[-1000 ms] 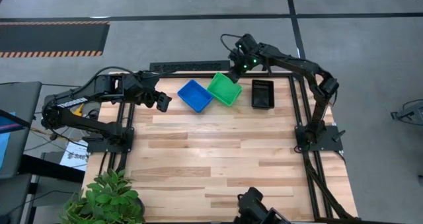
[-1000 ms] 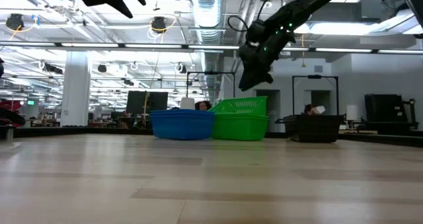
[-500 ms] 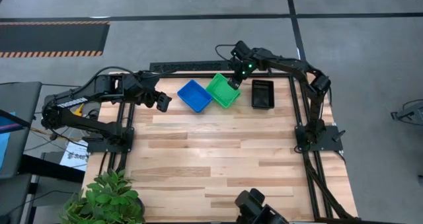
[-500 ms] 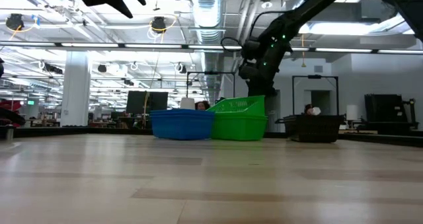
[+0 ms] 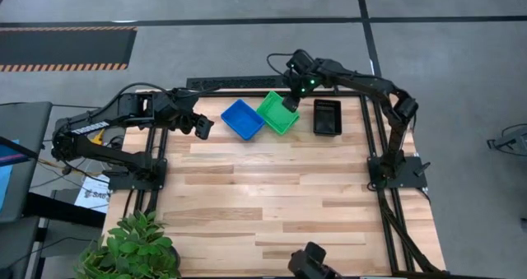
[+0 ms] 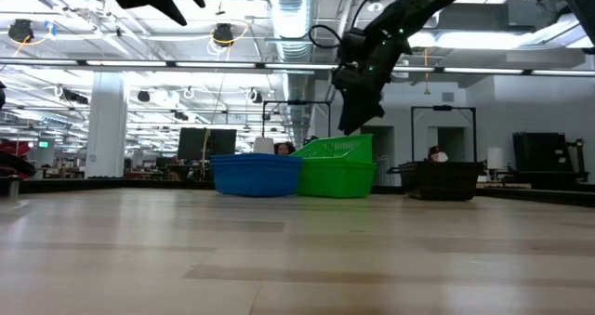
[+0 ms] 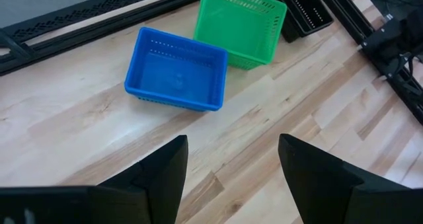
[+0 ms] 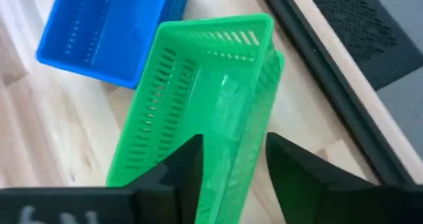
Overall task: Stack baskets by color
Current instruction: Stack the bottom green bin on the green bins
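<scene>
Three lots of baskets stand along the table's far edge: blue (image 5: 243, 118), green (image 5: 277, 112) and black (image 5: 327, 117). The top green basket (image 8: 198, 85) sits tilted in the green one under it, its right side raised (image 6: 358, 146). My right gripper (image 8: 234, 148) is open just above that raised side. One finger hangs over the inside and one over the outside, and neither plainly touches. My left gripper (image 7: 231, 151) hangs open and empty, high over the table's far left, short of the blue basket (image 7: 177, 71).
A potted plant (image 5: 136, 246) stands at the near left corner and a dark device (image 5: 311, 261) at the near edge. Black frame rails (image 5: 247, 83) run behind the baskets. Bare wood (image 5: 272, 188) fills the middle and near part of the table.
My right gripper has come down and a little toward the table's near edge, onto the raised side of the tilted green basket. It has then lifted slightly off it. The basket stays tilted in the stack.
</scene>
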Motion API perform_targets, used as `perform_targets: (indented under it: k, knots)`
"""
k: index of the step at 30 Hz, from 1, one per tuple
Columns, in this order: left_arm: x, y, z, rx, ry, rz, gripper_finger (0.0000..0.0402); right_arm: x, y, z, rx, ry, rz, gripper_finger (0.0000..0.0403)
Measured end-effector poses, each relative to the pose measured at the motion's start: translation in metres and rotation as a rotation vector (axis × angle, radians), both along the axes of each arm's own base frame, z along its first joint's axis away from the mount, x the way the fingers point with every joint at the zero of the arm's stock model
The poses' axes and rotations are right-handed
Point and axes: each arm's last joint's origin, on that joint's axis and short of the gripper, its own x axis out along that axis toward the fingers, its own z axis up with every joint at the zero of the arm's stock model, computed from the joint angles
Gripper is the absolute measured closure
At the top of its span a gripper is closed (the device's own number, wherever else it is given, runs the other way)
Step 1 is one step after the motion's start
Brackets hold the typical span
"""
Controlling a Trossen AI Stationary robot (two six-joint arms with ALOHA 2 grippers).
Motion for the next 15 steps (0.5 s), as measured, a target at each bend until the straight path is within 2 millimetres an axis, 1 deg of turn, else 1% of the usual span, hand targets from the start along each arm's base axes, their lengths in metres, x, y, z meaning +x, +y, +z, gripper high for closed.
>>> perform_targets:
  k: [4, 7, 11, 13, 15]
  knots:
    - [0.000, 0.000, 0.000, 0.005, 0.003, -0.005, 0.0177, 0.005, 0.007, -0.001, -0.104, 0.080, -0.017, 0.0188]
    - [0.000, 0.000, 0.000, 0.005, 0.003, -0.005, 0.0177, 0.010, 0.011, -0.005, -0.157, 0.125, -0.005, 0.0180]
    - [0.000, 0.000, 0.000, 0.005, 0.003, -0.005, 0.0177, 0.016, 0.012, -0.019, -0.136, 0.163, 0.013, 0.0186]
    - [0.000, 0.000, 0.000, 0.005, 0.003, -0.005, 0.0177, 0.018, 0.013, -0.024, -0.124, 0.178, 0.016, 0.0196]
    - [0.000, 0.000, 0.000, 0.005, 0.003, -0.005, 0.0177, 0.018, 0.013, -0.023, -0.133, 0.176, 0.011, 0.0216]
